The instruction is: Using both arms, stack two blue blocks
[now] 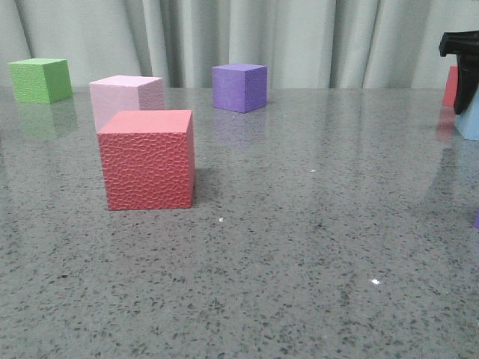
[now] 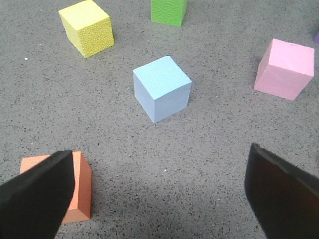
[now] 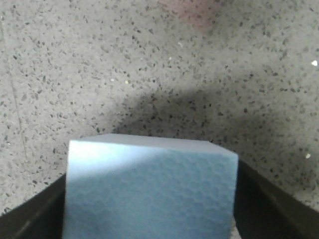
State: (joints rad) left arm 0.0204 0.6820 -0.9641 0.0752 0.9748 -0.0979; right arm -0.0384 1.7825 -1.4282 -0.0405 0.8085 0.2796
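One blue block (image 2: 162,88) rests on the grey table, seen in the left wrist view ahead of my left gripper (image 2: 159,167). That gripper is open wide, with bare table between its black fingers (image 2: 35,194). The other blue block (image 3: 149,189) fills the gap of my right gripper (image 3: 149,204), whose fingers (image 3: 264,204) press against both its sides. The front view shows this block (image 1: 470,123) at the far right edge under the right gripper (image 1: 462,71). The left gripper is out of the front view.
A red cube (image 1: 148,159) stands front left with a pink cube (image 1: 127,93) behind it. A green cube (image 1: 40,79) and a purple cube (image 1: 239,87) sit further back. By the left gripper lie yellow (image 2: 87,27), pink (image 2: 285,68) and orange (image 2: 79,186) cubes.
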